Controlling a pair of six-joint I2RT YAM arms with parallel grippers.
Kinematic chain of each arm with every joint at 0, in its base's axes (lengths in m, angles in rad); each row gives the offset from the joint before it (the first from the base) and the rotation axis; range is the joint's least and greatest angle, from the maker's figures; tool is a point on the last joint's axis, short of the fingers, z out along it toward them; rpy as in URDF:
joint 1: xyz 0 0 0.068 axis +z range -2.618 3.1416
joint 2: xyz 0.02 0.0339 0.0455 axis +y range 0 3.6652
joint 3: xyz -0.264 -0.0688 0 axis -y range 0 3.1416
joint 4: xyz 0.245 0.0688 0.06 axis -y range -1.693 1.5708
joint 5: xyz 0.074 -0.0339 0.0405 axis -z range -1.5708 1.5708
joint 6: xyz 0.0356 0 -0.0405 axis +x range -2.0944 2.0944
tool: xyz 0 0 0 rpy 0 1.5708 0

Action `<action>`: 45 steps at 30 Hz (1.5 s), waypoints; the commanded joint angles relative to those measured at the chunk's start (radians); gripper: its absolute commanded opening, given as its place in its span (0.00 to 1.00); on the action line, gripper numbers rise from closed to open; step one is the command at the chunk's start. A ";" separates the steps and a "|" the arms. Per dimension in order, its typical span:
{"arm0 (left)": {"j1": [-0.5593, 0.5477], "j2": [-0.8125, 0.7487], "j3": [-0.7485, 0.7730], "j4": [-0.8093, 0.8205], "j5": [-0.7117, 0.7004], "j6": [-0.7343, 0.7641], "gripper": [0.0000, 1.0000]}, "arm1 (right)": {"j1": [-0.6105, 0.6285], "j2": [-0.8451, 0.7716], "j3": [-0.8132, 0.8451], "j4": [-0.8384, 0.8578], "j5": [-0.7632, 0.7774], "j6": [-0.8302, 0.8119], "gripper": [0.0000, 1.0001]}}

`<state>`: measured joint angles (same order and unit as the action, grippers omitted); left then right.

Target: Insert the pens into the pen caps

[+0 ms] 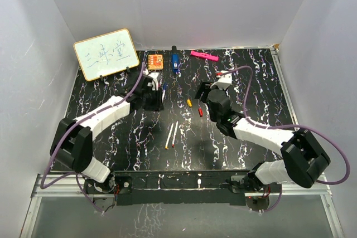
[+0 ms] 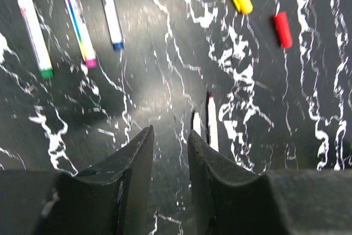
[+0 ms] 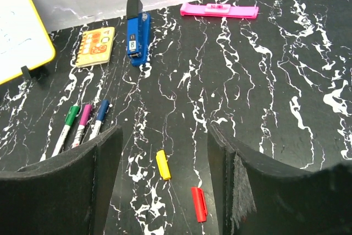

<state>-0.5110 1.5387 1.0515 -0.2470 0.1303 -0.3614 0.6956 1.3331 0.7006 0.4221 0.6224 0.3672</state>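
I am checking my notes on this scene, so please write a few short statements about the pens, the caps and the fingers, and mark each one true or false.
1. The yellow cap and the red cap lie loose, apart from each other. True.
2. The right fingers hold a pen. False: they are wide open and hold nothing.
3. Three pens lie side by side, with green, pink and blue ends. True.
4. The stapler is red. False: it is blue.
5. The left fingers are shut on the yellow cap. False: they are slightly open and empty, and the cap lies away from them.
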 commanded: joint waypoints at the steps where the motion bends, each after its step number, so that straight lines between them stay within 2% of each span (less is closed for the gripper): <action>1: -0.058 -0.089 -0.028 -0.114 -0.012 -0.002 0.29 | -0.009 -0.002 0.048 -0.006 0.026 0.030 0.60; 6: -0.195 -0.064 -0.017 -0.192 -0.100 -0.011 0.34 | -0.009 0.012 0.057 -0.023 0.012 0.034 0.60; 9: -0.229 -0.039 -0.021 -0.200 -0.132 -0.030 0.36 | -0.009 0.008 0.056 -0.033 0.009 0.037 0.60; 15: -0.245 -0.008 -0.029 -0.200 -0.154 -0.043 0.41 | -0.009 -0.007 0.041 -0.034 0.001 0.041 0.60; 26: -0.296 0.066 -0.048 -0.213 -0.193 -0.058 0.41 | -0.009 0.012 0.049 -0.035 -0.014 0.050 0.60; 45: -0.309 0.149 -0.070 -0.180 -0.208 -0.060 0.40 | -0.008 0.028 0.068 -0.033 -0.043 0.055 0.60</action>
<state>-0.8108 1.6737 0.9924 -0.4183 -0.0509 -0.4198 0.6914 1.3624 0.7174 0.3614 0.5800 0.4175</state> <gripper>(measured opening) 0.409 0.598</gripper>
